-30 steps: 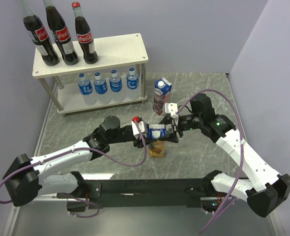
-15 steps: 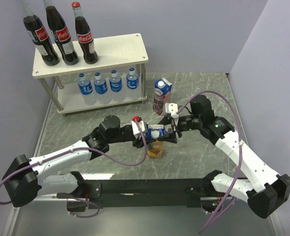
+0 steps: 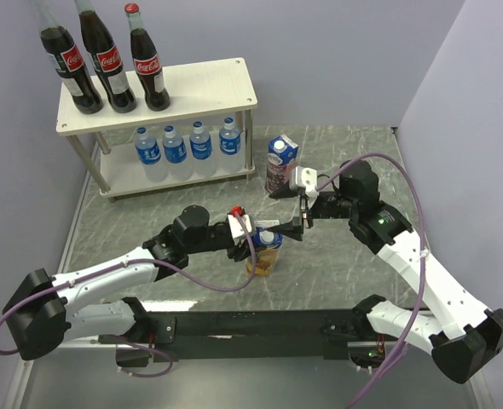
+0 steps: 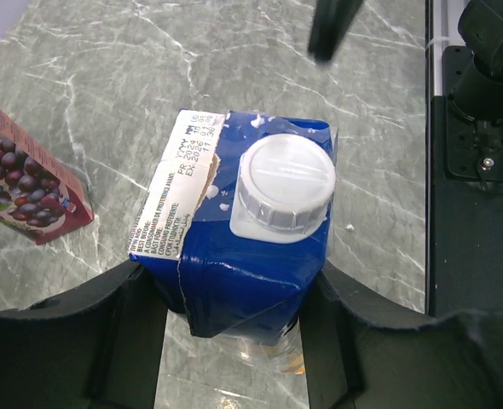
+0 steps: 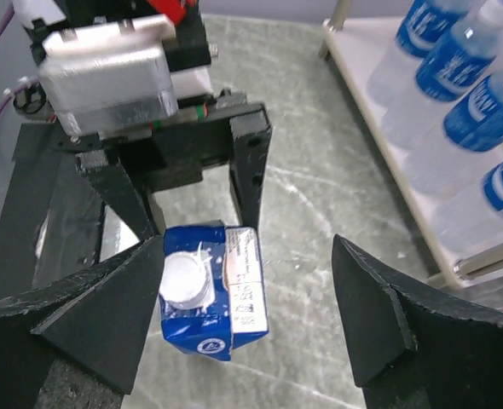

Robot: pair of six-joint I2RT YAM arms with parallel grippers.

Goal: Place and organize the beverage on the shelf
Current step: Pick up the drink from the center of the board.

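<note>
My left gripper [image 3: 256, 242] is shut on the blue top of the yellow juice carton [image 3: 264, 256], which stands upright at mid-table. In the left wrist view its black fingers [image 4: 141, 341] press both sides of the carton [image 4: 251, 247] below the white cap. My right gripper [image 3: 300, 213] is open just right of the carton; in its own view the carton [image 5: 213, 294] shows between wide-spread fingers [image 5: 362, 298], close to one. The purple juice carton [image 3: 280, 166] stands beside the shelf [image 3: 209, 85]. Three cola bottles [image 3: 106, 60] stand on the top board, several water bottles [image 3: 187, 145] on the lower one.
The right half of the shelf's top board is bare. Grey walls close in the table at the back and on both sides. The purple carton [image 4: 21, 183] stands close behind the two grippers. The black base rail [image 3: 260, 324] runs along the near edge.
My right gripper has opened, let go of the yellow carton and drawn back up. The left gripper keeps its hold and has shifted the carton slightly nearer.
</note>
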